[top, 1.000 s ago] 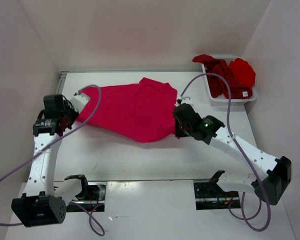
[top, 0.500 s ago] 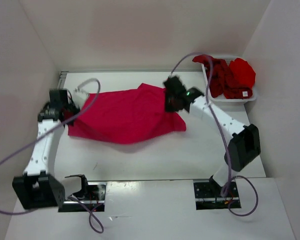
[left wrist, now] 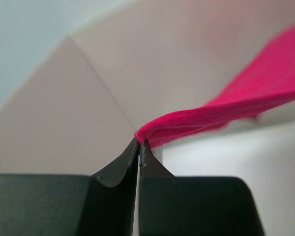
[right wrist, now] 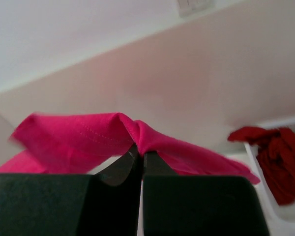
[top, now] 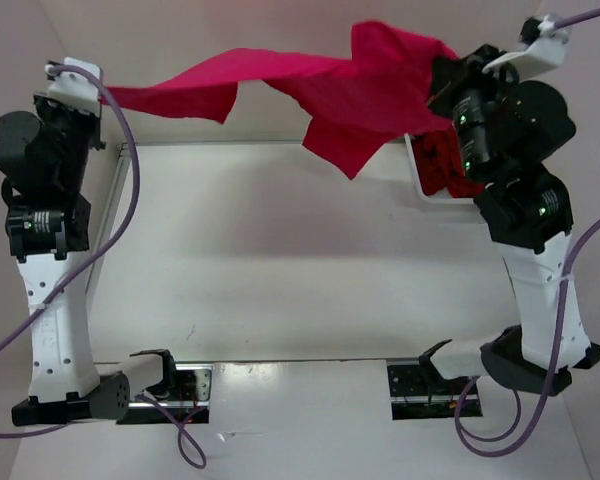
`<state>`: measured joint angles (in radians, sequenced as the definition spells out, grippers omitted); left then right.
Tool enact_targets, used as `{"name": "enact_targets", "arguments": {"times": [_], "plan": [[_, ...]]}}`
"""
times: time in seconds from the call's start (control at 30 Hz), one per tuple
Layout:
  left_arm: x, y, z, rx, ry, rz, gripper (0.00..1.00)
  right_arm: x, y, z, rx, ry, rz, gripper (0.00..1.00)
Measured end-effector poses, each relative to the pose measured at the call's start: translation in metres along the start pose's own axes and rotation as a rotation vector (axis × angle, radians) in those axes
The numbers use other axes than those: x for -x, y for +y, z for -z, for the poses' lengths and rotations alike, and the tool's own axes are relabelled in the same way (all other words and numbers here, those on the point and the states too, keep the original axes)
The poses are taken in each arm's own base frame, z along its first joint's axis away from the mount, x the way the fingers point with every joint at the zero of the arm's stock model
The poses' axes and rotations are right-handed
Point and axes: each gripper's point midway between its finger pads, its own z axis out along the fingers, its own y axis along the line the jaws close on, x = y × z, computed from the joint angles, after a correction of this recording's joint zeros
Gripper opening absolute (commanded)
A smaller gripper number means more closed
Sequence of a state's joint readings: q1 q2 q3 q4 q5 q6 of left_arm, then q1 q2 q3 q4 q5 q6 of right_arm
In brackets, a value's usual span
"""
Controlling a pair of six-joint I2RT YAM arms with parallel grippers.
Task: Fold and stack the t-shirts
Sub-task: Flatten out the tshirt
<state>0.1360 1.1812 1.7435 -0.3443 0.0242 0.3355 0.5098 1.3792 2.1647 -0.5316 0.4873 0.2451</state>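
I see the left claw (left wrist: 139,146) closed tight on one edge of the pinkish-crimson t-shirt (top: 320,85), and the right claw (right wrist: 139,155) closed on a fold at its other end. The t-shirt hangs stretched between both claws, high above the tabletop (top: 300,260), with one loose corner drooping nearer to the right claw. The darker red t-shirts (right wrist: 278,162) lie bunched in the white basket (top: 430,197) at the far right corner of the tabletop.

No readable text, label, brand, number or sign on the pinkish-crimson t-shirt (top: 360,90) or elsewhere
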Motion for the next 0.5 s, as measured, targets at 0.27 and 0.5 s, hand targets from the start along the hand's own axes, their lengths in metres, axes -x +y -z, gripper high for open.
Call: {"name": "enact_targets", "arguments": {"times": [0.27,0.5], "plan": [[-0.167,-0.08,0.036,-0.224,0.389,-0.077,0.0,-0.181,-0.055,0.045,-0.097,0.45,0.164,0.0],[-0.229,-0.108,0.131,-0.337,0.517,-0.206,0.0,-0.336,-0.087,0.178,-0.032,0.955,0.111,0.0]]}}
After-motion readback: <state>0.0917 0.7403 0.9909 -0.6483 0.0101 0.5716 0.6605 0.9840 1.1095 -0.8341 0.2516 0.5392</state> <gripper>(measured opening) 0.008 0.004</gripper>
